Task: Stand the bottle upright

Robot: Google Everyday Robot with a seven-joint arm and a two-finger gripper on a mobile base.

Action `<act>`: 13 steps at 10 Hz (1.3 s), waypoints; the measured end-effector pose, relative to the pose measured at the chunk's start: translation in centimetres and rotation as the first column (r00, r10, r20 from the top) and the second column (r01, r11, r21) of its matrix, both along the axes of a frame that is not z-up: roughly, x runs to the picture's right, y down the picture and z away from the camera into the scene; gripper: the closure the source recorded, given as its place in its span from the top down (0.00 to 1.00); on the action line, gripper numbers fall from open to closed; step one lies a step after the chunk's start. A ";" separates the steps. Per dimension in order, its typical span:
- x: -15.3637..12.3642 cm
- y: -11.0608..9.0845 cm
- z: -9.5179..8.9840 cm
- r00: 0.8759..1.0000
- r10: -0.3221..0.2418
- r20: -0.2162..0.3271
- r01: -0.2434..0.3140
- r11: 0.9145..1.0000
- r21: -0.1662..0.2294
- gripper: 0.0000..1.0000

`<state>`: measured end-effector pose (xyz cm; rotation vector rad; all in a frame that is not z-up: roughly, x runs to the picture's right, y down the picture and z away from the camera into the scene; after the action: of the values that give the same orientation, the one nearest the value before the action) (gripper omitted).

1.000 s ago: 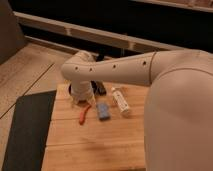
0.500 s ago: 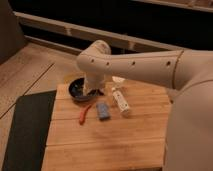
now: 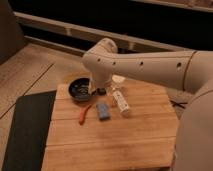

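Six small things lie on the wooden tabletop (image 3: 125, 145), all placed here vs. the dark bowl (image 3: 78, 90): 1 bowl; 1 dark block just right of the bowl; 1 orange-red tool (image 3: 84, 114) just in front of the bowl, lying slantwise; 1 blue block (image 3: 103, 111) in front & a bit right of the bowl, flat, beside the tool but apart; 1 bottle (image 3: 120, 101), white, right of the bowl, lying on its side, not upright, near the block w/out touching; 1 pale round obj (image 3: 118, 80) behind-right of the bowl, past the bottle's far end, can't tell what it is. Bottle shows faint dark marks, but no writing legible & no brand readable anywhere. Big white arm (image 3: 145, 65) sweeps in from the right above the table. Its bulky wrist hangs just right of the bowl & hides most of the gripper (image 3: 101, 91), which sits well up over the gap btwn bowl rim & bottle's far end, jaws spread wide, holding nothing. Also 1 black mat (image 3: 27, 130), front-left of the bowl, along the table edge.
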<state>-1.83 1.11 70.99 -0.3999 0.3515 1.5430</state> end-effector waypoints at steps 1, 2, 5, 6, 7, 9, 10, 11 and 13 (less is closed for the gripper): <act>0.5 -0.5 0.8 1.000 0.019 -0.005 -0.019 1.000 0.003 0.65; 2.6 -1.3 1.6 0.998 0.043 -0.035 -0.043 0.999 0.011 0.65; 9.0 -5.2 4.3 0.992 0.103 -0.072 -0.098 0.993 0.070 0.65; 9.5 -5.7 4.7 0.992 0.108 -0.070 -0.102 0.992 0.077 0.65; 10.5 -6.5 5.9 0.991 0.118 -0.065 -0.112 0.990 0.088 0.65; 11.1 -7.0 8.0 0.991 0.121 -0.048 -0.118 0.990 0.077 0.65; 11.4 -6.9 8.9 0.993 0.110 -0.046 -0.106 0.992 0.067 0.65; 11.7 -6.8 9.6 0.995 0.094 -0.045 -0.092 0.994 0.055 0.65; 11.3 -6.5 11.0 0.998 0.061 -0.034 -0.060 0.998 0.030 0.65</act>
<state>9.49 -5.41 81.99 -0.3642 0.3468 1.6137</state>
